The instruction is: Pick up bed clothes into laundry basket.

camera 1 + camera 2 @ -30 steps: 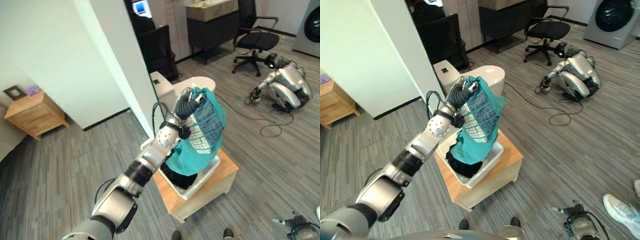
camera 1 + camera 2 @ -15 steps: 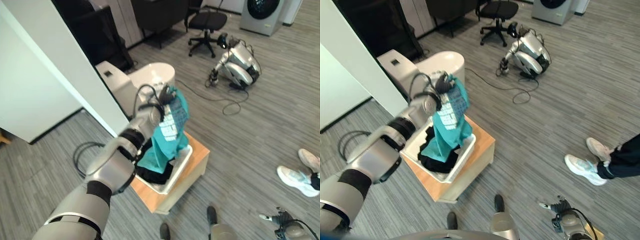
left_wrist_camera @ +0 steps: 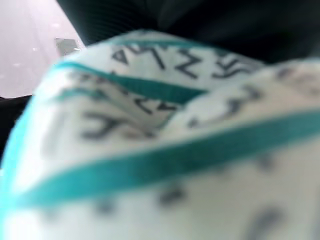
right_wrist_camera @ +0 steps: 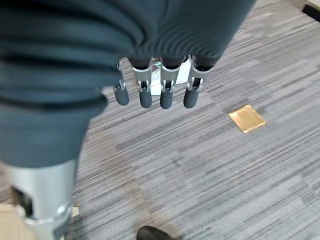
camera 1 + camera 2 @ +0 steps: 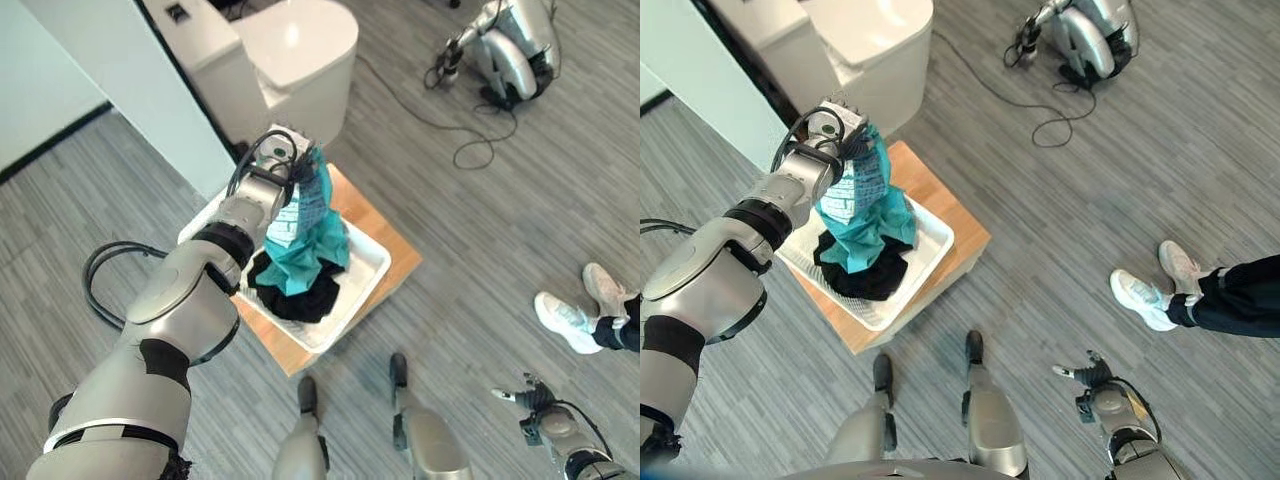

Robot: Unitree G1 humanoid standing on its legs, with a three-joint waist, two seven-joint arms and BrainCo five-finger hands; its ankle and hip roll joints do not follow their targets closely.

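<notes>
Teal garment [image 5: 305, 232] with a white printed panel hung bunched from the left hand [image 5: 297, 168], lower folds already resting in the white laundry basket [image 5: 362, 288] on top of dark clothes [image 5: 295, 296]. The left hand gripped the top of the cloth, fingers curled into it; the left wrist view had the teal-striped printed fabric right up against the camera. The cloth stood as a tall crumpled column, leaning toward the basket's back edge, the one nearer the toilet [image 5: 290, 50].

Risk, as a judgement: if the hand let go while the column leaned that way, the upper part could flop over the rim and trail onto the wooden stand [image 5: 400, 258] or the floor. Fabric could also snag on the fingers and lift back out when the arm pulled away. The basket sat close to the stand's near edge, so a drag on the cloth might shift it.

The right hand [image 4: 155, 90] hung idle over the grey floor, fingers straight and relaxed, holding nothing. A person's shoe [image 5: 1145, 300] and dark trouser leg stood on the floor well apart from the stand. Another robot [image 5: 510, 50] lay on the floor beyond.
</notes>
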